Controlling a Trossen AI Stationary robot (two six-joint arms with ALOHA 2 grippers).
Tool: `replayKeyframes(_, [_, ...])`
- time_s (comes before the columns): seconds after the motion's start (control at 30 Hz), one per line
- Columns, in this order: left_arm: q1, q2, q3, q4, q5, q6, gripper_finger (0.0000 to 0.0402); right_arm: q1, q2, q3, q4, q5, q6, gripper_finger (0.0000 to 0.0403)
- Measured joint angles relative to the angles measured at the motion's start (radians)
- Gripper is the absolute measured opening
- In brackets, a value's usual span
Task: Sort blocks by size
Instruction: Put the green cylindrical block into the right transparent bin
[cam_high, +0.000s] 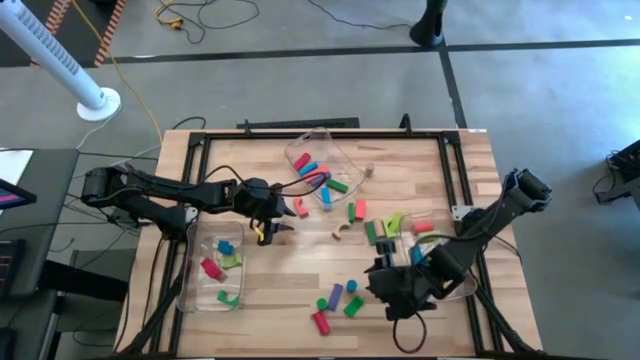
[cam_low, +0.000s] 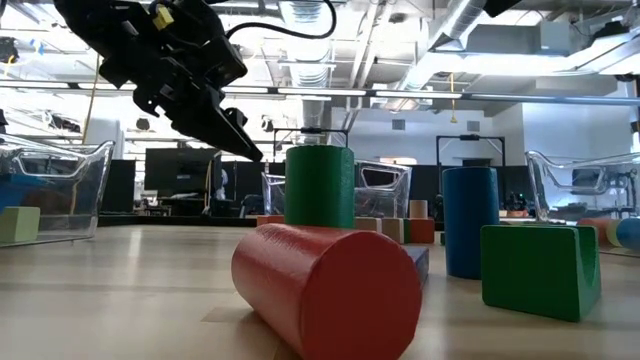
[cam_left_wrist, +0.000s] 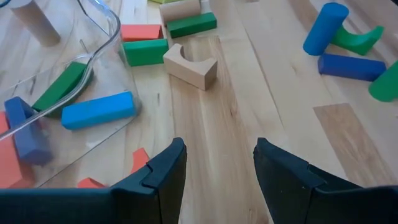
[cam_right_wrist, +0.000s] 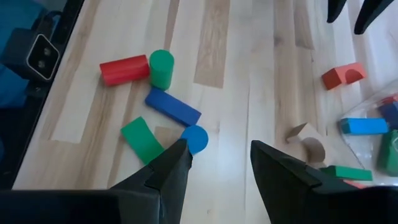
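Tan arch block lay on the surface straight ahead of the left gripper, nearer it than the right gripper; both grippers hung open and empty.

Blocks scattered mid-table; bins left, right and rear, each holding blocks.
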Motion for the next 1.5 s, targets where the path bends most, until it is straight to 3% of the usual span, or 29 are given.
replayKeyframes(0.33, [0.000, 0.000, 0.000, -0.008, -0.145, 0.087, 0.0179, 0.005, 0.000, 0.000, 0.001, 0.006, 0.020, 0.0203])
replayKeyframes(0.6, [0.006, 0.027, 0.000, 0.012, -0.146, 0.172, 0.0179, 0.001, 0.000, -0.001, 0.002, 0.057, 0.020, 0.0203])
replayKeyframes(1.1, [0.035, 0.365, 0.152, 0.091, -0.147, 0.241, 0.0179, 0.004, 0.001, -0.002, 0.003, 0.106, 0.047, 0.0203])
replayKeyframes(1.5, [-0.038, 0.393, 0.232, 0.093, -0.037, 0.232, 0.0179, -0.006, 0.142, -0.002, -0.035, 0.105, 0.046, 0.0203])
